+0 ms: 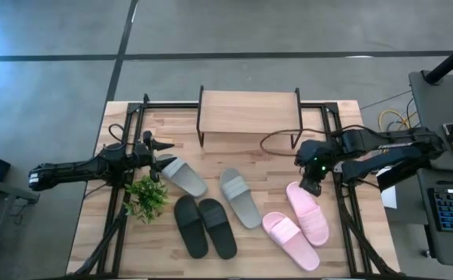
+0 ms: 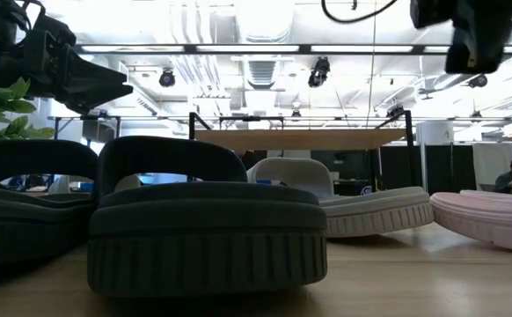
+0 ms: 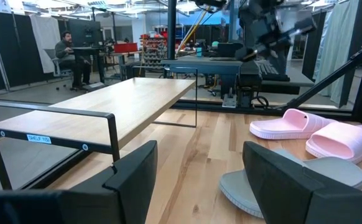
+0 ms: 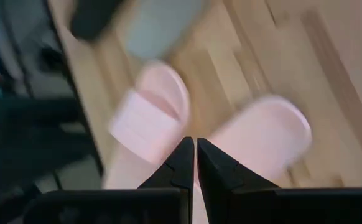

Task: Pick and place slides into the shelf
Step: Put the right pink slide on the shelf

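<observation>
The shelf point(image 1: 250, 113) stands at the table's far middle, its light board top point(image 3: 106, 102) on black legs. Two grey slides point(image 1: 184, 176) point(image 1: 240, 197), two black slides point(image 1: 190, 225) point(image 1: 217, 227) and two pale pink slides point(image 1: 308, 211) point(image 1: 290, 239) lie flat on their soles on the table. My left gripper point(image 1: 164, 160) is open and level beside the left grey slide point(image 3: 330, 174), well above the table point(image 2: 71, 75). My right gripper point(image 1: 312, 185) is shut and slants down, high over the pink pair point(image 4: 153, 112); its fingertips point(image 4: 195, 163) hold nothing.
A small green plant point(image 1: 147, 196) stands near the left arm, in front of the left grey slide. A brown cable point(image 1: 277, 140) loops above the table between the shelf and the right arm. A black frame rail point(image 1: 343, 202) runs along the table's right side.
</observation>
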Controlling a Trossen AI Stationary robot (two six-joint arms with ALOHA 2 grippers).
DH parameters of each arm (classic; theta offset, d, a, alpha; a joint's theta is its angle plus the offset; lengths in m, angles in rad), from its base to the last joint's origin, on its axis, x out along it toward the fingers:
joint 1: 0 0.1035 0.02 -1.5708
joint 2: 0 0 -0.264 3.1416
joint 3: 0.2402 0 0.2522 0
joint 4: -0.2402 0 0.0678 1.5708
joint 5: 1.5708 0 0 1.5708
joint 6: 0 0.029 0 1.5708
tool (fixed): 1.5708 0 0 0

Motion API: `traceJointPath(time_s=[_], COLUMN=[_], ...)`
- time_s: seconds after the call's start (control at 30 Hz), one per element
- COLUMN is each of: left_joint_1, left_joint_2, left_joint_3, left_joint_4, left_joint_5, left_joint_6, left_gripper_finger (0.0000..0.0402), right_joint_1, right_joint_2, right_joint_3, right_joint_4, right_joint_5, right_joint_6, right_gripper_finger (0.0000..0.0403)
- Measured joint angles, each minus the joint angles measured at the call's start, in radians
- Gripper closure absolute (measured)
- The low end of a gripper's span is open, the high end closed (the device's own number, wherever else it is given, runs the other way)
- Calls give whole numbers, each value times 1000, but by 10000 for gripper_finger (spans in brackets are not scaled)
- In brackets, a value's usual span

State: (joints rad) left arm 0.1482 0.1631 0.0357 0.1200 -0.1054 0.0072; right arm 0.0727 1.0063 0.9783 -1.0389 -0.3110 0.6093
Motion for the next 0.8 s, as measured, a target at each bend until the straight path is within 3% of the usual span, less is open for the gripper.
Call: traceJointPath(time_s=[0.23,0.43,0.6,0.8], left_joint_1=[0,0,0,0], left_joint_2=[0,0,0,0], left_joint_3=[0,0,0,0], left_joint_4=[0,0,0,-1], left_joint_5=[0,0,0,0], left_joint_6=[0,0,0,0], left_gripper_finger=[178,178,178,178], right_joint_1=[-98,-186,-164,-127], right_joint_2=[-58,-62,-74,-66], right_joint_3=[127,271,301,272], right_joint_4=[75,-84,-235,-245], right_joint_5=[45,52,87,155], right_joint_6=[47,23,29,45], right_gripper_finger=[390,390,390,390])
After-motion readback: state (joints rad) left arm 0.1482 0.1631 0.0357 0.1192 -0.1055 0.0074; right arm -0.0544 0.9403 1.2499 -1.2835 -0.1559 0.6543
